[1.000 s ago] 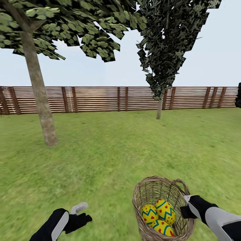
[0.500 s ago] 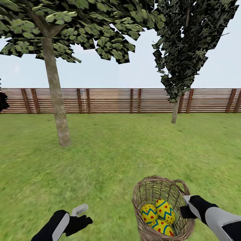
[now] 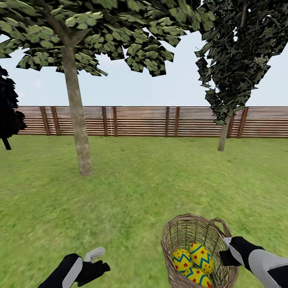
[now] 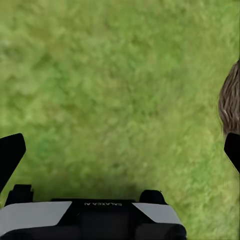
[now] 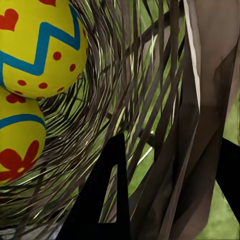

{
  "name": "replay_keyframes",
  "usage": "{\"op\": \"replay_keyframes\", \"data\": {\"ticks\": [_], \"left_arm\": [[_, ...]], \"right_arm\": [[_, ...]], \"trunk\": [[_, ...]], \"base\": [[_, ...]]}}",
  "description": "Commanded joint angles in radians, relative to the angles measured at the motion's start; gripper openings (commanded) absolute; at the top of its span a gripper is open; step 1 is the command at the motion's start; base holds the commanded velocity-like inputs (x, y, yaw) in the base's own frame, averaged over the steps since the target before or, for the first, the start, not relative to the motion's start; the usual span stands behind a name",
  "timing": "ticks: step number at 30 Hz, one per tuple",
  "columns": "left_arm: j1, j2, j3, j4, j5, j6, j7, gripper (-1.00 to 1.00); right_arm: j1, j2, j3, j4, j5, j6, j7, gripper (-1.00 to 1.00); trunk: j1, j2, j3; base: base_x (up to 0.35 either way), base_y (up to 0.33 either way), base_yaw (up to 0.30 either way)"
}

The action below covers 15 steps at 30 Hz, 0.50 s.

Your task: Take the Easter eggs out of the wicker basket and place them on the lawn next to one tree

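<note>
The wicker basket (image 3: 188,236) hangs low at the right of the head view, above the lawn (image 3: 140,192). My right gripper (image 3: 227,251) is shut on its rim by the handle. In the right wrist view the woven wall (image 5: 150,100) runs between the two dark fingers (image 5: 102,200). Three Easter eggs lie inside: one (image 3: 182,260), a second (image 3: 202,256) and a third (image 3: 198,278); two eggs (image 5: 40,50) (image 5: 17,145) show close up. My left gripper (image 3: 100,260) is open over bare grass (image 4: 115,90), with nothing between its fingers. The tree (image 3: 82,152) stands ahead to the left.
A brown slat fence (image 3: 136,120) closes the garden at the back. A dark conical tree (image 3: 226,132) stands at the right near the fence, and a near-black one (image 3: 7,116) at the far left. The basket's side (image 4: 230,105) edges into the left wrist view.
The whole view has swung left, so the trees and fence have slid right in the picture. The basket stays in my right gripper with all three eggs inside; the left gripper stays open.
</note>
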Motion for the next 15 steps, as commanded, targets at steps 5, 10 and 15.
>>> {"op": "replay_keyframes", "data": {"ticks": [5, 10, 15], "left_arm": [[-0.001, 0.000, -0.004, -0.003, -0.004, 0.001, -0.003, 1.00], [-0.001, -0.025, -0.003, -0.007, -0.004, 0.001, -0.003, 1.00], [-0.001, -0.023, -0.003, -0.006, -0.004, 0.001, -0.003, 1.00]], "right_arm": [[-0.002, -0.002, 0.005, 0.012, -0.015, 0.002, 0.011, -1.00], [-0.002, 0.010, 0.005, 0.006, -0.018, 0.004, 0.031, -1.00], [-0.002, 0.011, 0.005, 0.006, -0.018, 0.005, 0.030, -1.00]], "trunk": [[-0.018, 0.034, 0.014], [-0.038, 0.069, 0.029], [-0.057, 0.104, 0.045]], "base": [[0.324, 0.000, 0.090], [0.325, 0.000, 0.050], [0.325, 0.000, 0.000]]}}
